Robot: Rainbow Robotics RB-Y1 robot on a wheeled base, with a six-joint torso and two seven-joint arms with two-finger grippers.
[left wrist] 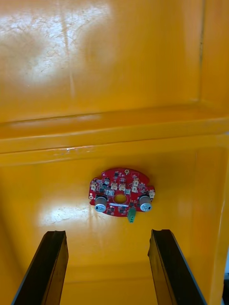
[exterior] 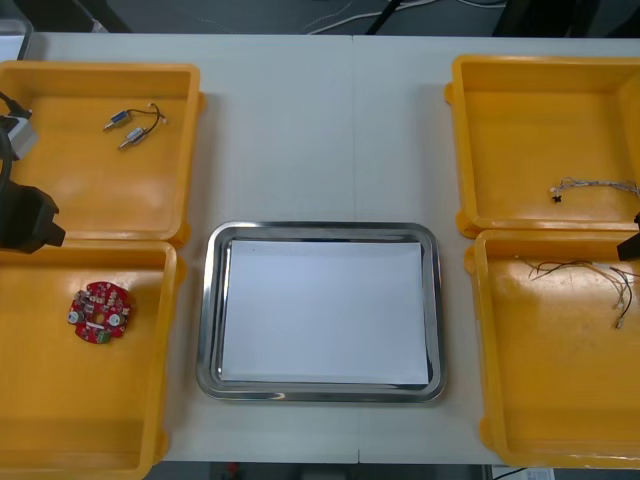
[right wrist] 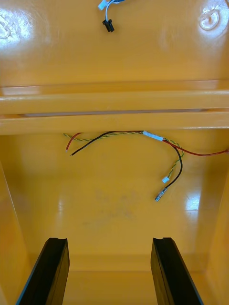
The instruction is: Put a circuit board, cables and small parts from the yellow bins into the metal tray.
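Here the left gripper (left wrist: 110, 267) hangs over the near-left yellow bin (exterior: 60, 410), its black fingers (left wrist: 50, 267) standing wide apart with nothing between them. The round red circuit board (left wrist: 121, 191) lies flat on that bin's floor, just ahead of the fingertips and roughly in line with the gap between them, apart from both. In the front view the board sits in the far part of the bin, fairly close to the far wall.

The right gripper (right wrist: 110, 271) is over the near-right yellow bin (exterior: 540, 380), jaws likewise spread wide and holding nothing. Ahead of its fingers, loose black, red and yellow cables (right wrist: 152, 136) lie on the bin floor, close to the wall that this bin shares with the far-right yellow bin (exterior: 530, 150). One red strand runs off toward the bin's outer side; two ends with small plugs curl back toward the fingers without reaching them.

In the far-right bin a twisted blue and white cable (exterior: 590, 186) rests near the outer wall, its black plug pointing inward. The far-left yellow bin (exterior: 100, 195) holds two small metal parts (exterior: 116, 122) joined by thin dark wire, lying toward its far side.

The metal tray (exterior: 323, 231) stands on the light table (exterior: 320, 130) between the two pairs of bins, level with the near bins; it is white inside within a shiny rim.
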